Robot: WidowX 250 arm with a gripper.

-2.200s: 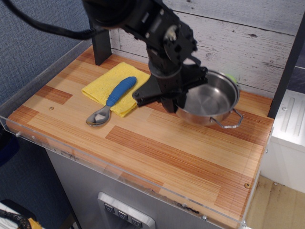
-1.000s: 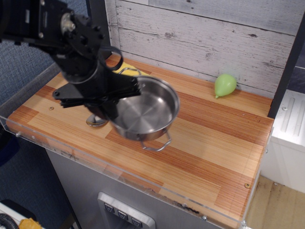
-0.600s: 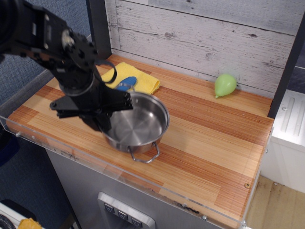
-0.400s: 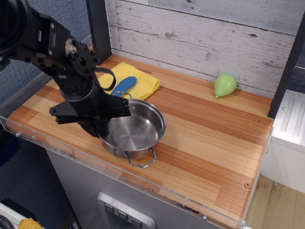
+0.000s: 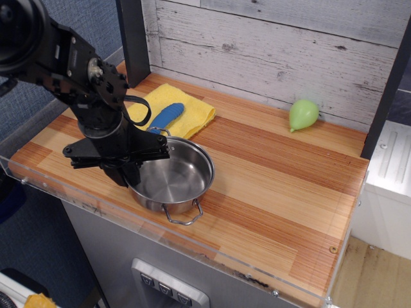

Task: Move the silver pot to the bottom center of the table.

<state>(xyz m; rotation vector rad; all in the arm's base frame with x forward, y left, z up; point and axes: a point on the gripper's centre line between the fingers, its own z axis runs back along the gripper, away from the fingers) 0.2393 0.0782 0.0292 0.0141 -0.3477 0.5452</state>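
The silver pot [image 5: 174,181] is a shallow shiny steel pot with wire loop handles. It sits low over the wood-plank table [image 5: 276,186], near the front edge and left of centre. One handle points toward the front rim. My gripper [image 5: 131,176] is at the pot's left rim and is shut on that rim. The black arm rises from there to the upper left and hides the pot's left edge.
A yellow cloth [image 5: 173,112] lies at the back left with a blue-handled spoon [image 5: 164,117] on it. A green pear-shaped object [image 5: 302,114] sits at the back right. A clear acrylic rim [image 5: 192,247] edges the front. A dark post [image 5: 133,35] stands at the back left.
The gripper has carried the pot from the back right, across the table, down to the front left of centre. It has sunk lower in the last half second.
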